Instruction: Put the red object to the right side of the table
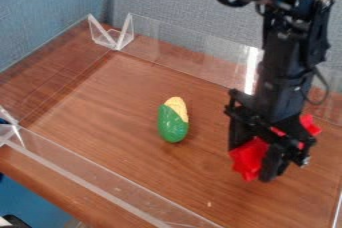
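The red object (249,163) is a bright red block on the right side of the table (94,92). My gripper (267,156) points straight down and is shut on it, black fingers (277,144) on either side. The block's lower end is at or just above the wood; I cannot tell whether it touches. A red bit also shows behind the fingers on the right. The arm hides much of the block.
A green-and-yellow corn toy (174,121) lies near the table's middle, left of the gripper. Low clear acrylic walls (94,190) border the tabletop, close by on the right. A clear folded stand (111,34) sits at the back left corner.
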Tool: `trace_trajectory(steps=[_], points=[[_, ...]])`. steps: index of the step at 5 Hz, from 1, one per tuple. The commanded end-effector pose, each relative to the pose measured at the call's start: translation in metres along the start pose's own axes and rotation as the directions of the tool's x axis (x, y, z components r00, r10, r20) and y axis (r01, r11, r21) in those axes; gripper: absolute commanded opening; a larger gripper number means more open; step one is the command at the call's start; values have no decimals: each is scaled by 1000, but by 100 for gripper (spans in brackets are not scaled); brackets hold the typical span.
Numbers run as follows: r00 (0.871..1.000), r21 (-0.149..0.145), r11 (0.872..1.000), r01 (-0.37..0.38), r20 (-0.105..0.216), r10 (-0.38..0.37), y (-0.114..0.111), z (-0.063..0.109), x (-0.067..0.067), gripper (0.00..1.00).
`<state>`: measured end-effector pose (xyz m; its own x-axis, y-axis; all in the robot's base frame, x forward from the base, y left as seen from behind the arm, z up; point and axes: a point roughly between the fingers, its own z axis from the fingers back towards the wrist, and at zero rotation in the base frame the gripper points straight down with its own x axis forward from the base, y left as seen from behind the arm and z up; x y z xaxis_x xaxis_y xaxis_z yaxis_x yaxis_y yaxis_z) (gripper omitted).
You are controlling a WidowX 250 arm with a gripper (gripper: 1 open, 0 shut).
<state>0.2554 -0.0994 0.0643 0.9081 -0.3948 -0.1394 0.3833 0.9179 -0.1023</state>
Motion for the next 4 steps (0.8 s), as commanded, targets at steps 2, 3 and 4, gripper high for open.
trace_trajectory(steps=[2, 3, 4], points=[[999, -17, 999, -38, 9, 38, 12, -18, 7, 0], [998, -21, 998, -60, -4, 60, 16, -31, 11, 0], [995, -3, 995, -97, 26, 97, 18, -11, 4, 0]])
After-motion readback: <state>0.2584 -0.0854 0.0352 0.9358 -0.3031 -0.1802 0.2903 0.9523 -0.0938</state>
